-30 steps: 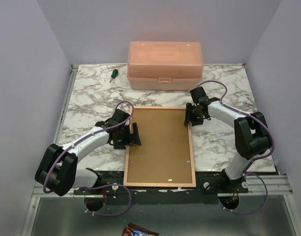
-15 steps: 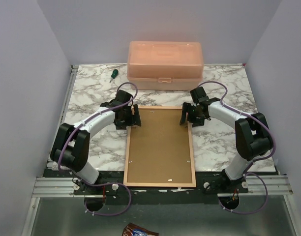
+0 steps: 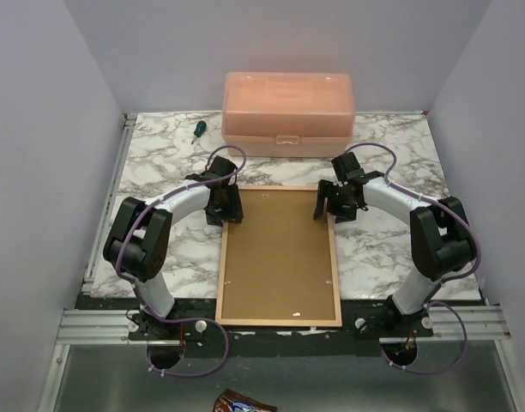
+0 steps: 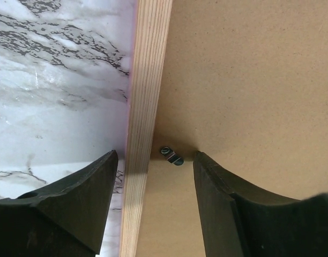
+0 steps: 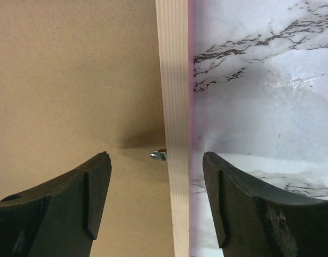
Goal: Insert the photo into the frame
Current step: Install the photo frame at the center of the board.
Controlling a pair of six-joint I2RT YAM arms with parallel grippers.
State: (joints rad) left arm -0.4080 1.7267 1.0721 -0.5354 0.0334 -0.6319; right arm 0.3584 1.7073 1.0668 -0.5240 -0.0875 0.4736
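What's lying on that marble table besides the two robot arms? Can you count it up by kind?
picture frame: 1
brown backing board: 1
peach plastic box: 1
green-handled screwdriver: 1
Total: 4

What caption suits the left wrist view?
Open left gripper straddles the frame edge, a small metal clip on the backing board between its fingers.

The frame (image 3: 278,324) lies face-down, its front hidden against the table (image 3: 159,163). Below the table's near edge, a crumpled packet (image 3: 242,402) is cut off, too small to name.
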